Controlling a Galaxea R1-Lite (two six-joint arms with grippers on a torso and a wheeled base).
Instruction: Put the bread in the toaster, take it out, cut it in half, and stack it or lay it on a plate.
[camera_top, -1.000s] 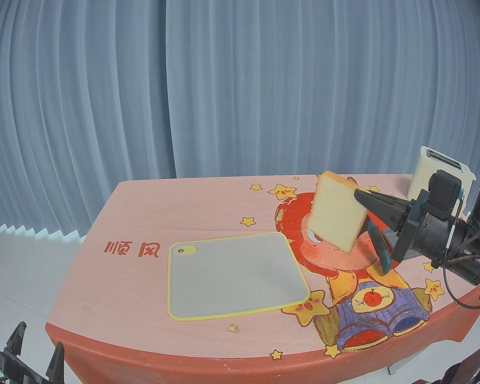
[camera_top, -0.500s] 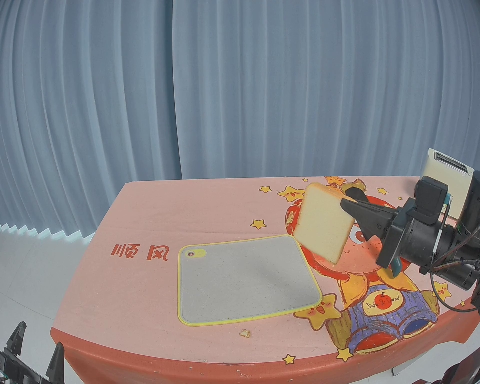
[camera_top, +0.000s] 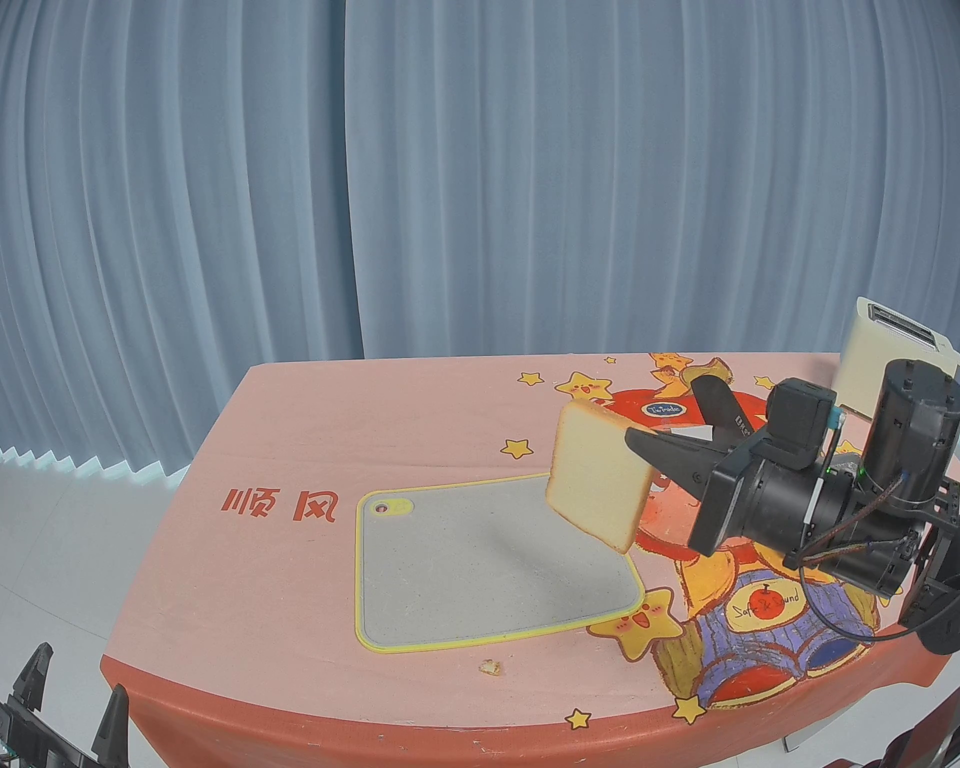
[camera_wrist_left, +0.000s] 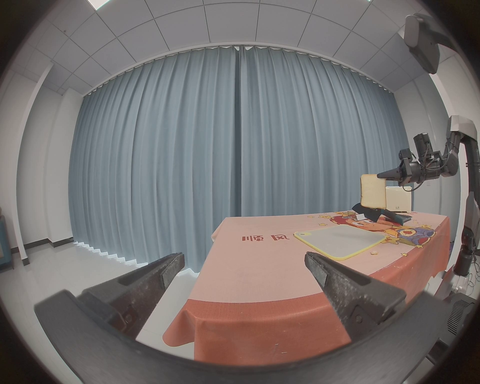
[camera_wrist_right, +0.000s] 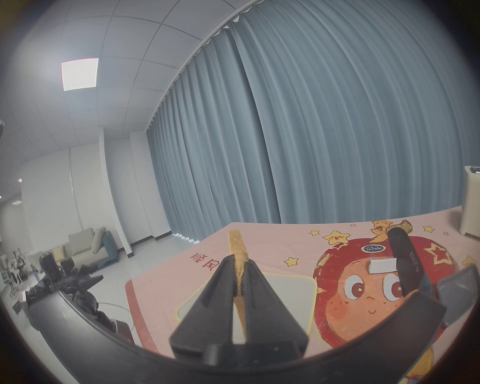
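A pale slice of bread (camera_top: 597, 490) hangs upright and slightly tilted above the right edge of the grey, yellow-rimmed cutting board (camera_top: 480, 560). My right gripper (camera_top: 635, 442) is shut on the slice's right edge; the wrist view shows the bread (camera_wrist_right: 238, 250) edge-on between the fingers. The white toaster (camera_top: 885, 355) stands at the table's far right, behind the arm. A black-handled knife (camera_top: 722, 402) lies on the table behind the gripper. My left gripper (camera_wrist_left: 245, 280) is open with nothing in it, low, off the table's front left corner.
The pink printed tablecloth (camera_top: 330, 430) is bare to the left of and behind the board. A small crumb (camera_top: 490, 667) lies near the front edge. Grey curtains hang behind the table. The knife (camera_wrist_right: 405, 260) lies across the cartoon face print.
The head camera shifted slightly at first. My right gripper has carried the bread left and lower, from above the cartoon print to above the board's right edge. The left gripper has not moved.
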